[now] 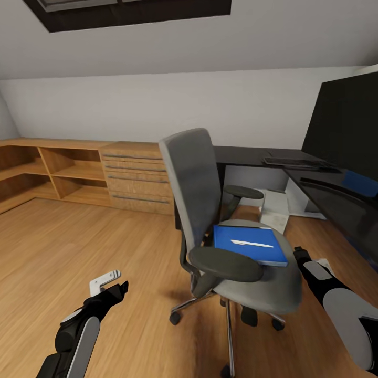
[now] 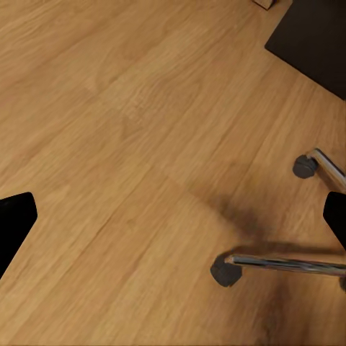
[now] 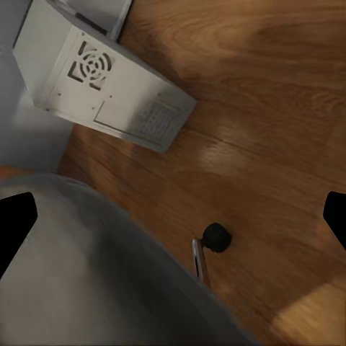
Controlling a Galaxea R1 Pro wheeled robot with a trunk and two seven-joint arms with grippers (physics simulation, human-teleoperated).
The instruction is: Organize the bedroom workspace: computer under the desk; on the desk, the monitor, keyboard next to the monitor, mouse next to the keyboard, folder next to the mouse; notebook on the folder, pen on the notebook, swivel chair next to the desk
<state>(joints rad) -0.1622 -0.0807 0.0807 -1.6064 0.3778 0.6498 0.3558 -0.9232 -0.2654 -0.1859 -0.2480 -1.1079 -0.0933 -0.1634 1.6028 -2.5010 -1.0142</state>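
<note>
Nearest us, our left gripper (image 1: pixel 113 282) hangs low over the wood floor (image 1: pixel 79 247) with its fingers spread and nothing between them, while our right gripper (image 1: pixel 300 255) sits beside the swivel chair (image 1: pixel 210 210), its tips visible just beside the seat edge in the head view, and its wrist view shows dark fingertips (image 3: pixel 16 223) wide apart and empty. On the chair seat lies the folder (image 1: pixel 248 244) with the pen (image 1: pixel 252 243) on top; we cannot make out a notebook between them. Beyond, the computer (image 3: pixel 101 79) stands on the floor under the desk (image 1: pixel 247 156), the keyboard (image 1: pixel 299 163) lies on the desktop, and the monitor (image 1: pixel 349 123) is cut off at the frame's right edge.
</note>
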